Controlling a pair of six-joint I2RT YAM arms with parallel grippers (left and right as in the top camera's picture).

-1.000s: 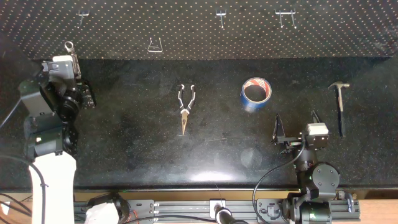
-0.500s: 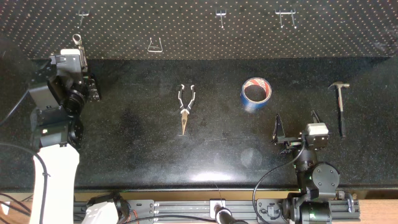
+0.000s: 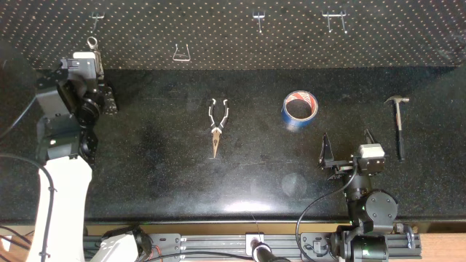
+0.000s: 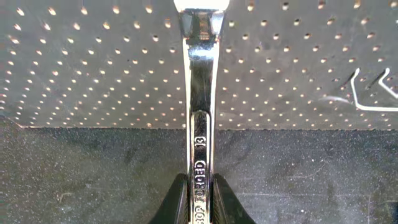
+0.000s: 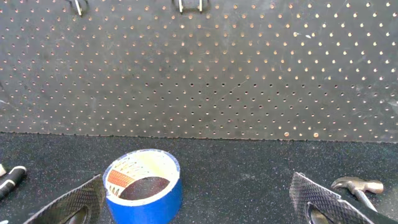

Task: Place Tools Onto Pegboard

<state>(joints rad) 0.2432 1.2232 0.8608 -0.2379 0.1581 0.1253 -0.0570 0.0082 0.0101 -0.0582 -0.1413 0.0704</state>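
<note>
Black speckled worktop [image 3: 160, 167] runs up to a dark pegboard [image 3: 218, 33] dotted with pale holes, which stands along its far edge. My left claw [image 4: 199, 200] is pinched tight on the shank of a silver metal wrench [image 4: 200, 93]. The wrench points straight out ahead of the fingers, its far end up in front of the pegboard face. Just beyond that end hangs a small metal hook [image 3: 95, 17]; whether the wrench touches it I cannot tell. Well off to one side of this claw, a white wire loop hook [image 4: 368, 93] sits on the board.

My right claw [image 3: 346, 147] sits well above the worktop, fingers spread wide and gripping nothing. Ahead of it, a little toward my left arm, stands a blue roll of tape [image 5: 143, 186]; its hollow middle faces up, an orange lining and a dark patch showing inside. Near the claw's outer side lies a steel-headed hammer [image 3: 398, 127], head toward the pegboard. Pale-handled pliers [image 3: 218, 127] lie flat between my two claws, well apart from both, handles toward the board. A single and a double metal hook [image 3: 258, 20] [image 3: 333, 22] hang on the pegboard beyond the tape.
</note>
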